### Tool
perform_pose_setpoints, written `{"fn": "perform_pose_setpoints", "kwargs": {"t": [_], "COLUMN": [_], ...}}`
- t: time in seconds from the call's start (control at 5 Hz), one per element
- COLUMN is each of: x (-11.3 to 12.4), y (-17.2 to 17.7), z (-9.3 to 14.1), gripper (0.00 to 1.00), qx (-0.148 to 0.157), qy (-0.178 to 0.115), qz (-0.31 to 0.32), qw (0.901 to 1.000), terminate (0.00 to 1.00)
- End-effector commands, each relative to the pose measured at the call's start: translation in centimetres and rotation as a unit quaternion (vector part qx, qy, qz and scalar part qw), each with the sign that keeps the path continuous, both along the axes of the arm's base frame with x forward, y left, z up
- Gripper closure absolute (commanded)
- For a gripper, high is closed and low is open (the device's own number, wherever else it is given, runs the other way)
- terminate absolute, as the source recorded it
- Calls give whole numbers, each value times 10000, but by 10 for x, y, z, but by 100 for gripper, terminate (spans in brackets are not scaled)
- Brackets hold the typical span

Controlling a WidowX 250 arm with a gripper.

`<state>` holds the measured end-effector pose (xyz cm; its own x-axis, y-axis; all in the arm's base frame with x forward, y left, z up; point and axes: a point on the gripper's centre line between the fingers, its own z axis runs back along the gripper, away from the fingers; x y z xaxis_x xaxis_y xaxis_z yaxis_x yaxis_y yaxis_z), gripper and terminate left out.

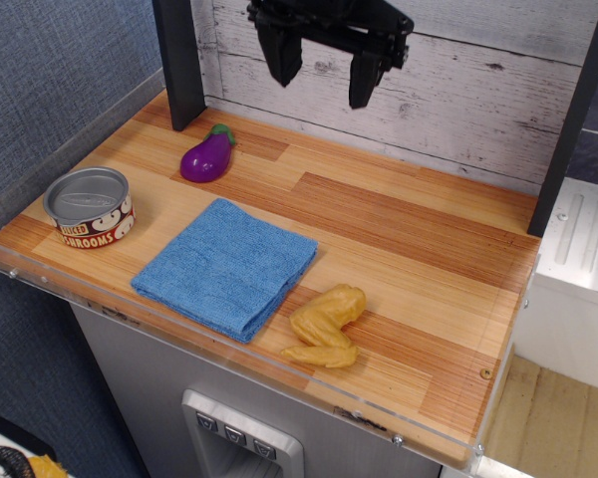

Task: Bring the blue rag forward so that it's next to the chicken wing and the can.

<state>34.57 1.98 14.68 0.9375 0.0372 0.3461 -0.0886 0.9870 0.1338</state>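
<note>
Rag [226,267] lies flat near the desk's [409,249] front edge between can [90,207] and wing [326,325], eggplant [206,156] behind it, while the empty claw [322,72] hangs open high above.

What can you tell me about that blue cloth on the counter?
The blue rag is a soft terry square, folded so layered edges show along its front corner. It lies flat, turned diamond-wise, near the wooden counter's front edge, between the can and the chicken wing, touching neither. Nothing rests on it.
</note>
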Motion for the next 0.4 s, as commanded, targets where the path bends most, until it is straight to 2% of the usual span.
{"fn": "perform_pose_setpoints", "kwargs": {"t": [0.0, 0.2], "x": [2, 2], "y": [-2, -2], "z": [19, 19], "gripper": [0, 0], "qx": [182, 182], "qy": [-240, -240], "qz": [-16, -16], "qw": [9995, 9995], "terminate": [0, 100]}}
